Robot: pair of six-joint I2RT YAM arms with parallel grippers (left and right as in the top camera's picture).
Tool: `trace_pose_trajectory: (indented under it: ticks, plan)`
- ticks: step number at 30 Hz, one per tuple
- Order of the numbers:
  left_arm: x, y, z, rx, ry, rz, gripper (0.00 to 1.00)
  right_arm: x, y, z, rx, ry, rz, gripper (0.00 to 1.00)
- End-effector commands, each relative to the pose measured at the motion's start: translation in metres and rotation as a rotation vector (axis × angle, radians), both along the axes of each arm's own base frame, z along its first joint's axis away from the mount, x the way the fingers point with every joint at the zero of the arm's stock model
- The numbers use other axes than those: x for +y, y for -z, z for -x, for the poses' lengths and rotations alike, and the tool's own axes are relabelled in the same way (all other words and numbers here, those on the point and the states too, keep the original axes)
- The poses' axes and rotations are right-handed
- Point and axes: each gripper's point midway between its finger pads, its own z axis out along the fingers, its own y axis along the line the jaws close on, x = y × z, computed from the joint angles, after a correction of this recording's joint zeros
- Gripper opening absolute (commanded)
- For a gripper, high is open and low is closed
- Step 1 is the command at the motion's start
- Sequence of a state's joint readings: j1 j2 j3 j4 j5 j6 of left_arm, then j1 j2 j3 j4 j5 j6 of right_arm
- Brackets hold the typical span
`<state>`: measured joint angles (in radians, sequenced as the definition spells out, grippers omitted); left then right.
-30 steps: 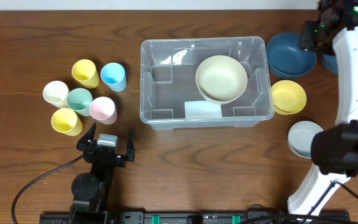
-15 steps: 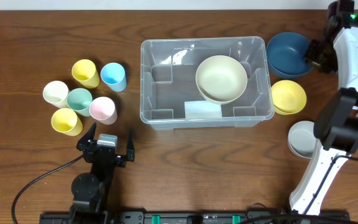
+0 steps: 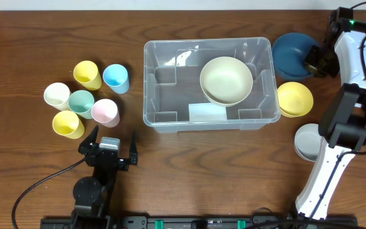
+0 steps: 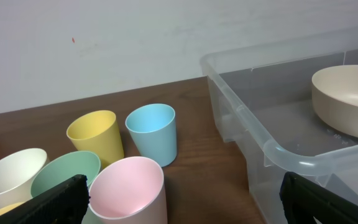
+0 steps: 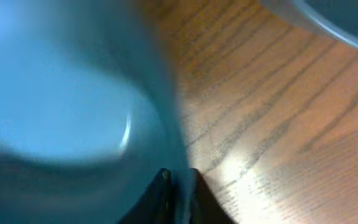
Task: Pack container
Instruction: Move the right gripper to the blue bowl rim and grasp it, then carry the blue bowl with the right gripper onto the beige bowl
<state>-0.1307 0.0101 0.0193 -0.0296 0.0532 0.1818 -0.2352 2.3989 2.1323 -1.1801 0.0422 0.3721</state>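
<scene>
The container is a large clear bin at mid-table, with a cream bowl inside and a pale label on its near wall. My right gripper is shut on the right rim of the dark blue bowl, just right of the container. The right wrist view shows the fingers pinching that bowl's wall. My left gripper is open and empty near the front edge. In its wrist view, it faces a pink cup and the container's corner.
Several cups stand left of the container: yellow, blue, white, green, pink, yellow. A yellow bowl and a pale grey bowl sit right of it.
My right gripper has moved from the dark blue bowl's far right edge down to its right rim. The left arm has not moved.
</scene>
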Motion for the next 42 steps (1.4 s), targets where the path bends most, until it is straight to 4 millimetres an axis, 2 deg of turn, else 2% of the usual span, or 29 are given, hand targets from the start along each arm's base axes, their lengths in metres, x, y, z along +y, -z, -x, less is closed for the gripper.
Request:
trace_pose_trajectory:
  ticks: [1, 10, 15, 19, 24, 26, 30, 34, 38, 42]
  plan:
    - [0.002, 0.015, 0.001, 0.046, -0.007, -0.011, 0.98, -0.005, 0.001, 0.0, 0.003, 0.01, 0.006, 0.02]
    - [0.002, 0.015, 0.001, 0.046, -0.007, -0.011, 0.98, -0.013, -0.003, -0.003, -0.019, 0.018, 0.019, 0.01]
    - [0.002, 0.015, 0.001, 0.046, -0.007, -0.011, 0.98, -0.028, -0.021, -0.009, -0.067, 0.043, 0.03, 0.02]
    - [0.002, 0.015, 0.001, 0.046, -0.007, -0.011, 0.98, -0.041, -0.056, -0.015, -0.131, 0.056, 0.037, 0.02]
    - [0.002, 0.015, 0.001, 0.046, -0.007, -0.011, 0.98, -0.044, -0.121, -0.022, -0.239, 0.028, 0.045, 0.02]
    - [0.002, 0.015, 0.001, 0.046, -0.007, -0.011, 0.98, -0.038, -0.148, -0.023, -0.287, 0.002, 0.038, 0.01]
    - [0.002, 0.015, 0.001, 0.046, -0.007, -0.011, 0.98, -0.013, -0.196, -0.019, -0.376, -0.074, -0.021, 0.01]
    - [0.002, 0.015, 0.001, 0.046, -0.007, -0.011, 0.98, 0.031, -0.227, -0.006, -0.415, -0.207, -0.103, 0.01]
    - [0.002, 0.015, 0.001, 0.046, -0.007, -0.011, 0.98, 0.081, -0.241, 0.01, -0.392, -0.349, -0.131, 0.01]
    - [0.002, 0.015, 0.001, 0.046, -0.007, -0.011, 0.98, 0.137, -0.242, 0.017, -0.366, -0.519, -0.14, 0.01]
